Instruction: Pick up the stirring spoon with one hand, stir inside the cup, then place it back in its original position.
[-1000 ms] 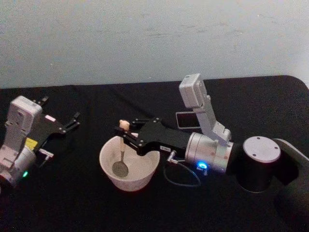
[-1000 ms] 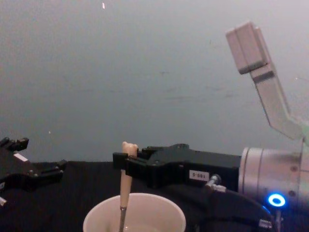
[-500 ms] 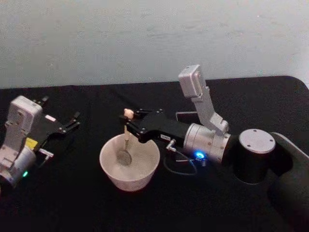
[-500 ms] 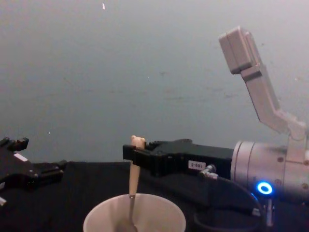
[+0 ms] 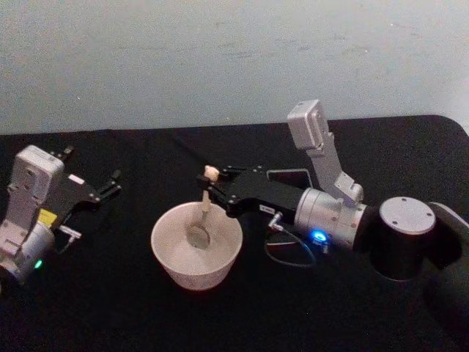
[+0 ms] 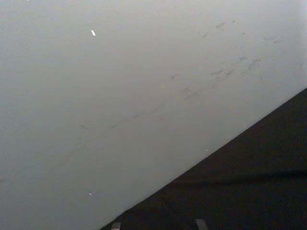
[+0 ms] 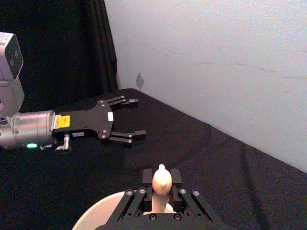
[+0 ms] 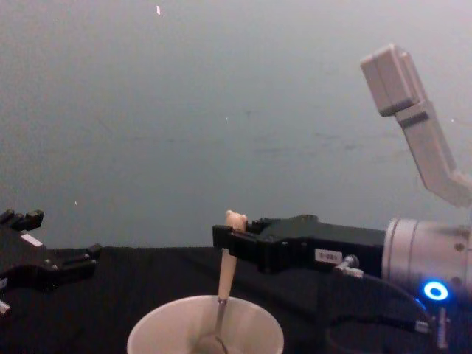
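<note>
Pinched the spoon (image 5: 204,210) by its handle in the right pincer (image 5: 212,185), bowl low inside the cup (image 5: 194,275) on the bench (image 5: 110,308), with the left pincer (image 5: 113,183) spread and idle at the left; risked, by the look of it, toppling the light cup by sweeping wide against its wall.

The right pincer (image 5: 209,189), clamped on the stirring spoon (image 5: 204,210), and its arm (image 5: 267,196) block the far right side of the cup (image 5: 192,275). Bare tabletop (image 5: 117,293) lies free left of the cup, up to the spread left pincer (image 5: 111,185).
</note>
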Tool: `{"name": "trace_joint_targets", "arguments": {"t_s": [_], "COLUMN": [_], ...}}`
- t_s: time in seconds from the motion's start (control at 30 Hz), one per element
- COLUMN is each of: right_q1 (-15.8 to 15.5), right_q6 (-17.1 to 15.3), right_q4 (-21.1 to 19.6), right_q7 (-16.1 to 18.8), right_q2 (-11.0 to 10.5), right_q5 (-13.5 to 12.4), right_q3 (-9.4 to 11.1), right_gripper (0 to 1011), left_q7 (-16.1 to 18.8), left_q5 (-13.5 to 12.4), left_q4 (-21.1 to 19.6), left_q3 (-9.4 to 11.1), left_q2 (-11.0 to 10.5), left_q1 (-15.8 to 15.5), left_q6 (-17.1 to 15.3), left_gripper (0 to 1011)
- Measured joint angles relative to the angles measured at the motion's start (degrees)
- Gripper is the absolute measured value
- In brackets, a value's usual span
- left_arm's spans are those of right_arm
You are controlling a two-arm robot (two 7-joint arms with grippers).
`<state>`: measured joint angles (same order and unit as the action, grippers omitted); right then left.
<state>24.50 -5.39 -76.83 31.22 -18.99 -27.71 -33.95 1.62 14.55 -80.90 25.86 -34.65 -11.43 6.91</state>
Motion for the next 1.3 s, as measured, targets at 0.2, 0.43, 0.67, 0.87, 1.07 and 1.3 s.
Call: {"name": "trace_joint_targets", "arguments": {"t_s": [0.2, 0.43, 0.67, 0.87, 1.07, 1.3], "right_q1": [-1.52, -2.94, -3.65, -4.00, -3.93, -3.75], "right_q6": [-0.30, -0.62, -0.95, -1.07, -1.05, -1.01], "right_q4": [-2.27, -4.87, -6.80, -8.00, -8.25, -8.25], "right_q7": [0.71, 1.30, 1.40, 1.49, 1.24, 0.69], "right_q2": [-1.62, -2.99, -3.81, -4.43, -4.68, -4.72], "right_q5": [-0.72, -2.28, -3.72, -4.75, -5.13, -5.47], "right_q3": [0.70, 1.25, 1.55, 1.60, 1.36, 1.26], "right_gripper": [214, 214, 214, 214, 214, 214], "left_q7": [0.00, 0.00, 0.00, 0.00, 0.00, 0.00], "left_q5": [0.00, 0.00, 0.00, 0.00, 0.00, 0.00], "left_q4": [0.00, 0.00, 0.00, 0.00, 0.00, 0.00], "left_q3": [0.00, 0.00, 0.00, 0.00, 0.00, 0.00], "left_q2": [0.00, 0.00, 0.00, 0.00, 0.00, 0.00], "left_q1": [0.00, 0.00, 0.00, 0.00, 0.00, 0.00], "left_q6": [0.00, 0.00, 0.00, 0.00, 0.00, 0.00], "left_gripper": [1001, 1001, 1001, 1001, 1001, 1001]}}
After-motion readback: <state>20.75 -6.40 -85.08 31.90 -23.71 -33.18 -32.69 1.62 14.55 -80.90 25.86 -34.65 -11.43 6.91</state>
